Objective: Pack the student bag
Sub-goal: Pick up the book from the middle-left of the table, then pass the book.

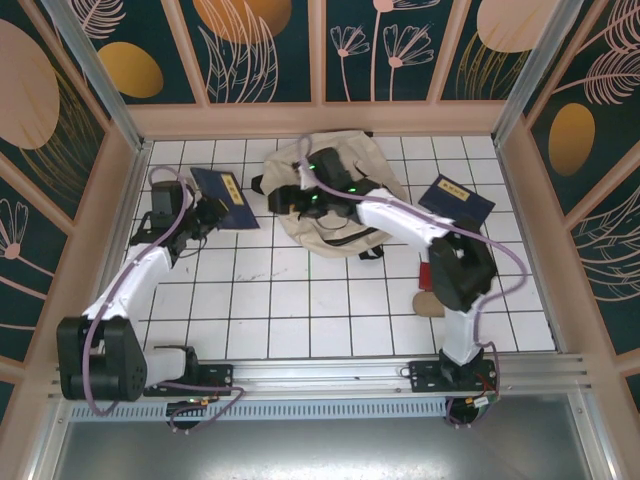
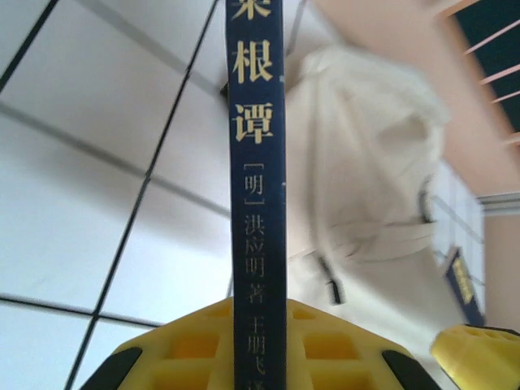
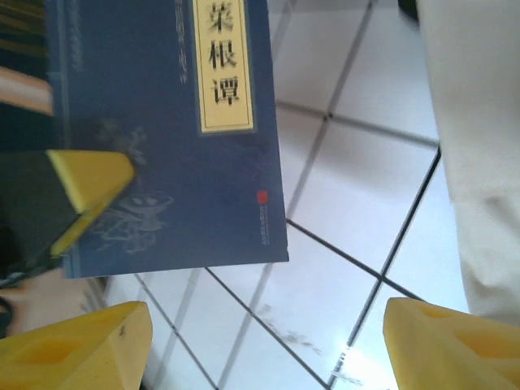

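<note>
- Currently student bag (image 1: pixel 365 165) lies at the far middle of the tiled table (image 1: pixel 300 310), with the right arm (image 1: pixel 400 222) stretched over it.
- At the bag's left edge, right gripper (image 3: pixel 264 341): fingers spread wide, nothing between them.
- Left of the bag, left gripper (image 1: pixel 207 213) is clamped on navy book (image 1: pixel 226 197).
- Right of the bag lies second navy book (image 1: pixel 456 200).

Student bag (image 1: pixel 372 160) between 2 books (image 1: pixel 226 198)

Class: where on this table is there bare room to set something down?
Bare: the tiles between the student bag and the near rail. Crowded: the far row, where bag, left book, right book, left pincer and right pincer meet.
</note>
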Robot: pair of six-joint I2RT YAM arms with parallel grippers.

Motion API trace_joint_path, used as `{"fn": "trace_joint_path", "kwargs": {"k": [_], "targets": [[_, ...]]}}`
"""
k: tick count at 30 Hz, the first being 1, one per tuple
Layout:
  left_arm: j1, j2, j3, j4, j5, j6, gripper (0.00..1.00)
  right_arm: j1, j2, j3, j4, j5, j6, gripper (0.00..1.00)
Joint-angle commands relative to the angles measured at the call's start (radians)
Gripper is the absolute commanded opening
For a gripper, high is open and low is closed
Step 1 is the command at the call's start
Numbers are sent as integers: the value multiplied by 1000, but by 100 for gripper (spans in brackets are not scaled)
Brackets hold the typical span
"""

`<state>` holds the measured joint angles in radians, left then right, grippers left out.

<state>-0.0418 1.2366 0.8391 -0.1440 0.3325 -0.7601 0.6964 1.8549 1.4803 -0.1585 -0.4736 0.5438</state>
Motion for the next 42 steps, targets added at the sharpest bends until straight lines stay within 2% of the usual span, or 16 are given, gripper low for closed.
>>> {"fn": "trace_joint_path", "kwargs": {"k": [1, 4, 9, 12, 14, 18, 23, 31, 37, 42], "targets": [[-13, -61, 40, 90, 59, -26, 0, -68, -93, -140, 155, -45, 55, 77], [-58, -62, 55, 223, 115, -106, 1, -129, -183, -260, 242, -96, 89, 79], [-211, 36, 128, 336, 85, -147, 1, -236, -322, -470, 439, -169, 213, 81], [-285, 92, 129, 480, 48, -238, 0, -270, -385, -563, 544, -163, 295, 82], [-337, 132, 163, 543, -3, -285, 0, -294, -413, -631, 650, -165, 404, 84], [-398, 206, 192, 656, -26, -354, 0, -323, -424, -734, 902, -180, 607, 85], [-449, 269, 201, 769, -31, -448, 0, -321, -400, -768, 1097, -169, 737, 85], [-487, 321, 193, 913, -12, -566, 0, -293, -332, -730, 1241, -165, 845, 83], [-500, 339, 178, 995, -9, -654, 0, -274, -272, -726, 1400, -91, 931, 80], [-500, 348, 160, 1029, -20, -692, 0, -258, -227, -675, 1368, -14, 925, 67]]}}
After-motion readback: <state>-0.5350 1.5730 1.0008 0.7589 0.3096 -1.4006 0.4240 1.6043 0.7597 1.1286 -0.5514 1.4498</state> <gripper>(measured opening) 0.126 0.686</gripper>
